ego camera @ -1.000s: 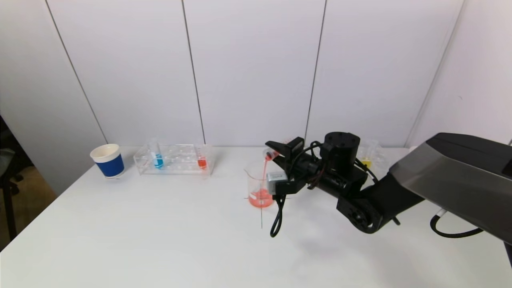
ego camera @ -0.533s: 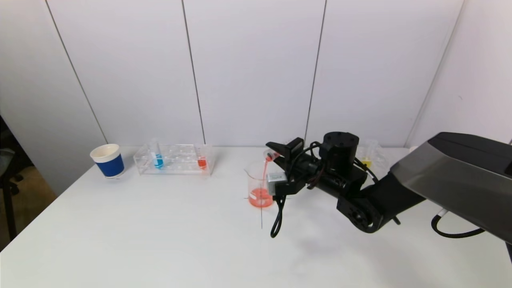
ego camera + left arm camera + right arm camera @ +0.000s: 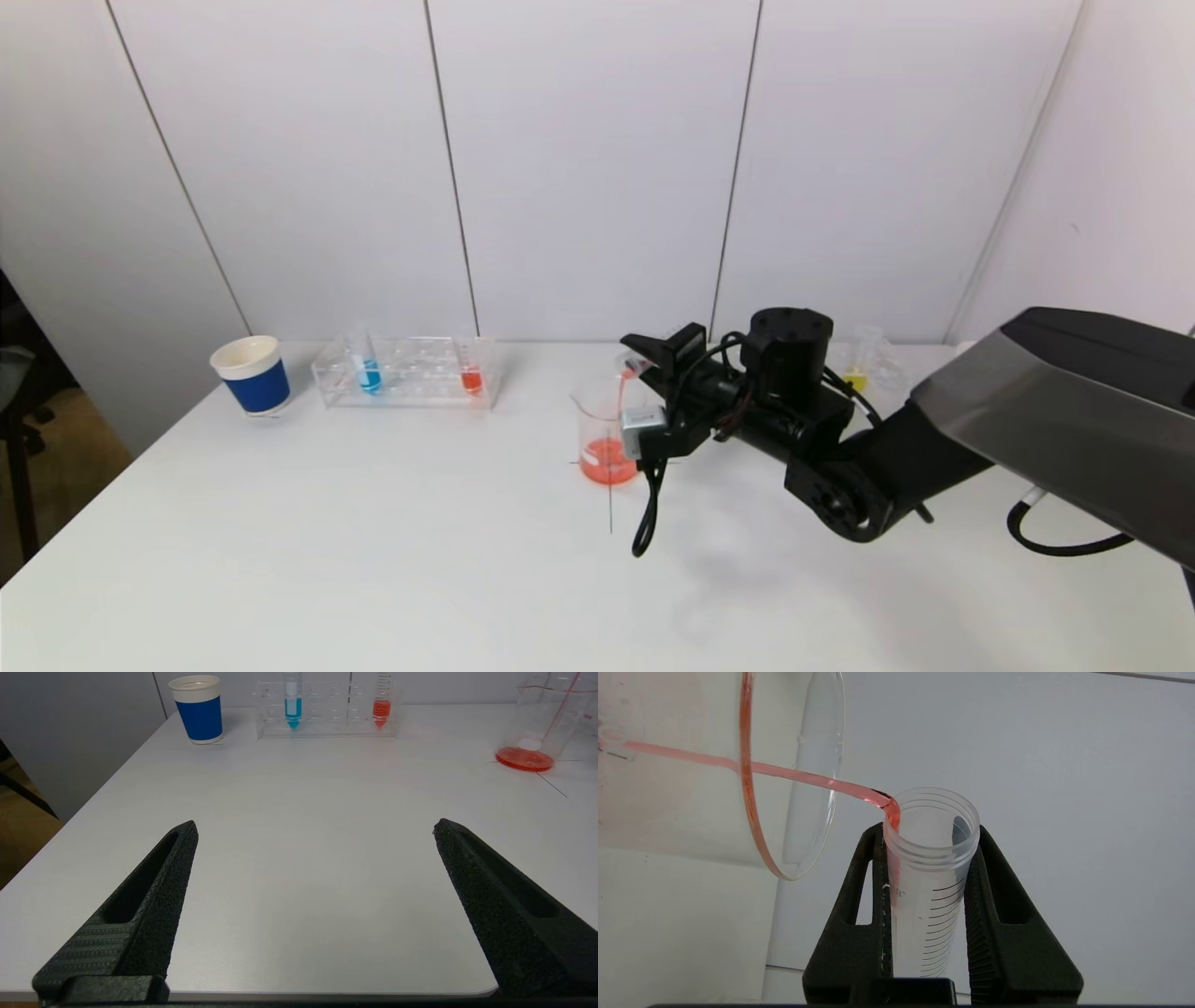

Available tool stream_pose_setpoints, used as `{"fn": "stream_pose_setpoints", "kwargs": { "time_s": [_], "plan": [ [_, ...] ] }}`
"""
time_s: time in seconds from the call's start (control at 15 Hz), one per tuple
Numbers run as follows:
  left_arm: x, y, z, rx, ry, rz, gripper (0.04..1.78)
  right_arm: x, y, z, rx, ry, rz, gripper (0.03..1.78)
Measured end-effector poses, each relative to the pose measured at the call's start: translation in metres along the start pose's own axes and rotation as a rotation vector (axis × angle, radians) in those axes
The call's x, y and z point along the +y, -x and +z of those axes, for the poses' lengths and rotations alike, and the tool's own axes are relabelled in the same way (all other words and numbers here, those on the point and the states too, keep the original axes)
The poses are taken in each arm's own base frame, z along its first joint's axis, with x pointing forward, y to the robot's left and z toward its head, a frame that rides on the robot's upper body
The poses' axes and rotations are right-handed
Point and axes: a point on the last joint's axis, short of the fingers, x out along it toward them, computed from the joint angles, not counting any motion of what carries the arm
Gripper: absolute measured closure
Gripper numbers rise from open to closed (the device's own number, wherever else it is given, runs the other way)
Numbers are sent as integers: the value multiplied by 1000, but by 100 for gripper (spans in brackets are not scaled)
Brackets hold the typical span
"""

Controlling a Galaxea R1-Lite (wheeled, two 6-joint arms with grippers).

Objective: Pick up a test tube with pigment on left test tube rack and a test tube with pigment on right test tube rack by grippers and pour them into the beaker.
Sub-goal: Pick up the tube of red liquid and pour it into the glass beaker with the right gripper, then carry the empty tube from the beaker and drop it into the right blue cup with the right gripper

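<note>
A light, smooth, slippery plastic test tube (image 3: 930, 858) is best taken by its upper barrel just under the threaded rim. It is clamped there by the right pincer (image 3: 927, 868), tipped over the beaker (image 3: 605, 431) on the counter (image 3: 373, 541), red pigment streaming in. The left pincer (image 3: 313, 868) is spread wide, empty, above the counter's near edge.

Right arm (image 3: 840, 467): black joints, grey shell, looping black cables.
</note>
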Motion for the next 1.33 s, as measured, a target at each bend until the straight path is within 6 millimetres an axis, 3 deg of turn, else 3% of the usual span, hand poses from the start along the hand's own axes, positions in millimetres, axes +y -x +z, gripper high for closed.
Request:
{"fn": "stream_pose_setpoints", "kwargs": {
  "time_s": [1.33],
  "plan": [
    [0, 0, 0, 0, 0, 0, 6, -8, 3, 1, 9, 92, 15, 131]
  ]
}}
